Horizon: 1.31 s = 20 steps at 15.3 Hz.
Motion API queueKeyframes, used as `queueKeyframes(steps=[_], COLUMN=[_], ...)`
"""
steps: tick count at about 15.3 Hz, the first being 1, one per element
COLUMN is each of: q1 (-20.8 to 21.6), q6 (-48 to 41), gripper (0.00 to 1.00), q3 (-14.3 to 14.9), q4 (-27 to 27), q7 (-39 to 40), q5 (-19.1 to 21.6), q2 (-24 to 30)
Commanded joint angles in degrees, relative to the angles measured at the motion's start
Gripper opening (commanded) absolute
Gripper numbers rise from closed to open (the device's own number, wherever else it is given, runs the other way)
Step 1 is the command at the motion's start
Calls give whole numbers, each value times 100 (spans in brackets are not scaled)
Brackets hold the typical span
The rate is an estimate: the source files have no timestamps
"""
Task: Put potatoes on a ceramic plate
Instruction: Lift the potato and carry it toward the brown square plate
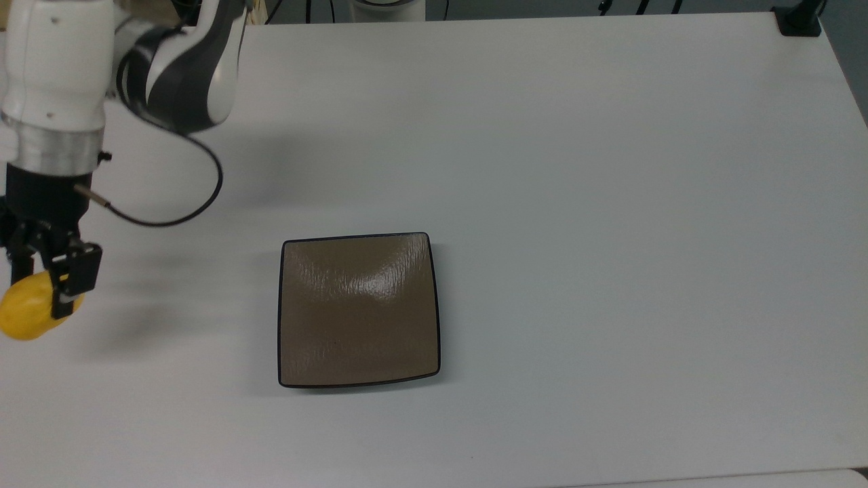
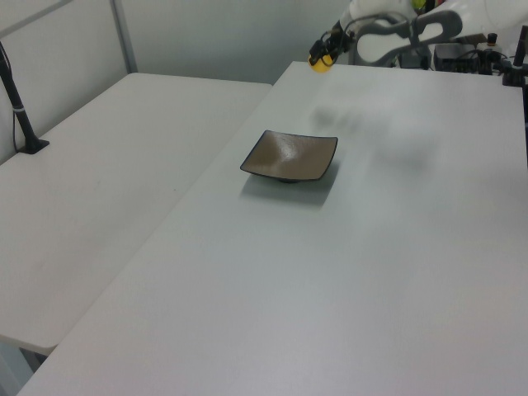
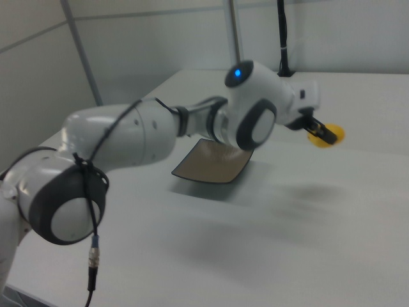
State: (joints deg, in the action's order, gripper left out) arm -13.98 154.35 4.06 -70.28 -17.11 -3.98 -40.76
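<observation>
The gripper (image 1: 42,281) is pinching the potato (image 1: 27,313) aloft (fingers closed around it), and is lifting it mostly straight up, well off to the side of the ceramic plate.

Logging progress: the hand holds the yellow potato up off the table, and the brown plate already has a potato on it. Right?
Not quite. The hand does hold the potato off the table, but the top view shows the plate bare.

surface: white table (image 1: 610,203) | on it: brown square ceramic plate (image 1: 359,310), flat
</observation>
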Motion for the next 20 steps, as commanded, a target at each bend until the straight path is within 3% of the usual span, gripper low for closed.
queueKeyframes(steps=[1, 5, 10, 14, 20], q1=[106, 536, 1063, 1389, 1688], q6=[-992, -1801, -2707, -2919, -2858], gripper=[17, 17, 17, 17, 17], q3=[-300, -336, -336, -336, -336], q4=[-785, -1268, -1594, -2252, -2465], q7=[76, 190, 497, 1190, 2825], q5=[221, 661, 1083, 1189, 1566], q2=[1103, 1947, 2537, 3064, 2767])
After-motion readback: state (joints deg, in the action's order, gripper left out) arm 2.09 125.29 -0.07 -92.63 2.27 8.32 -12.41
